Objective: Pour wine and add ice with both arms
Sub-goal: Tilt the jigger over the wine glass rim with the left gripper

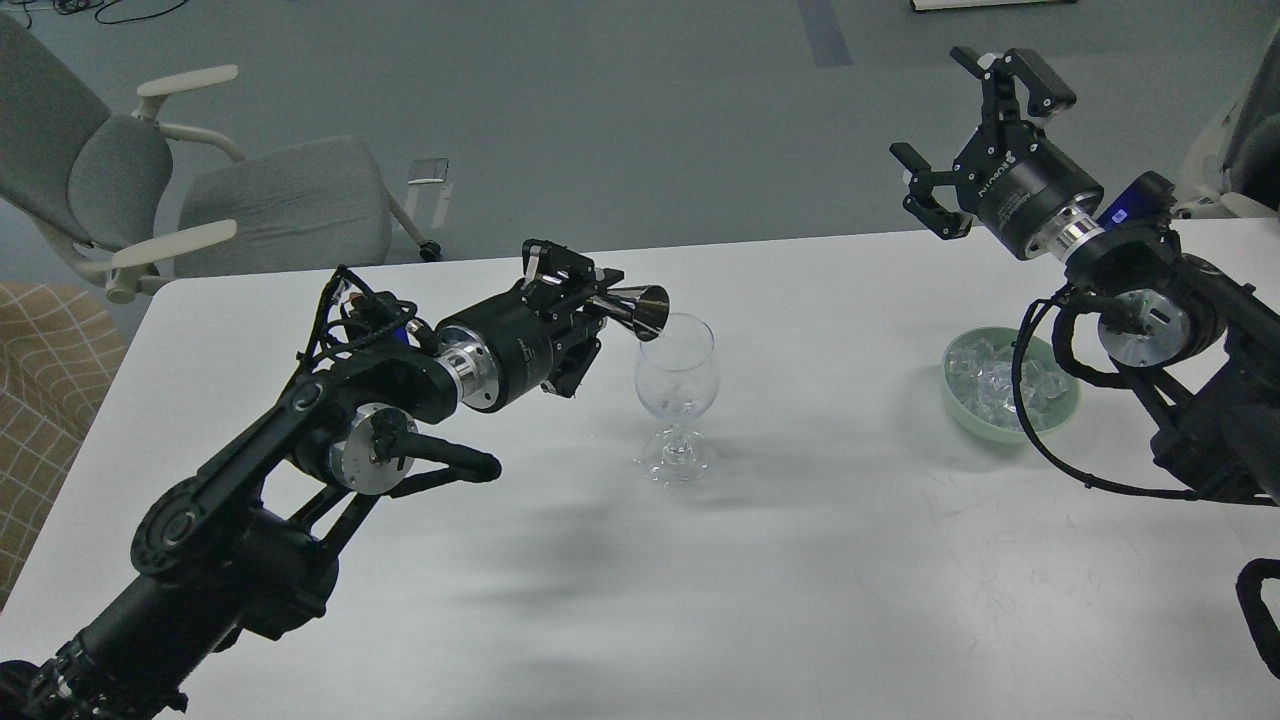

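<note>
A clear wine glass stands upright near the middle of the white table. My left gripper is shut on a small silver measuring cup, tipped on its side with its mouth at the glass's left rim. My right gripper is open and empty, held high above the table's far right edge. Below it, a pale green bowl holds the ice, several small clear cubes. The right arm's cable partly hides the bowl.
A grey office chair stands beyond the table's far left corner. A checked tan cushion lies at the left edge. Another chair shows at the far right.
</note>
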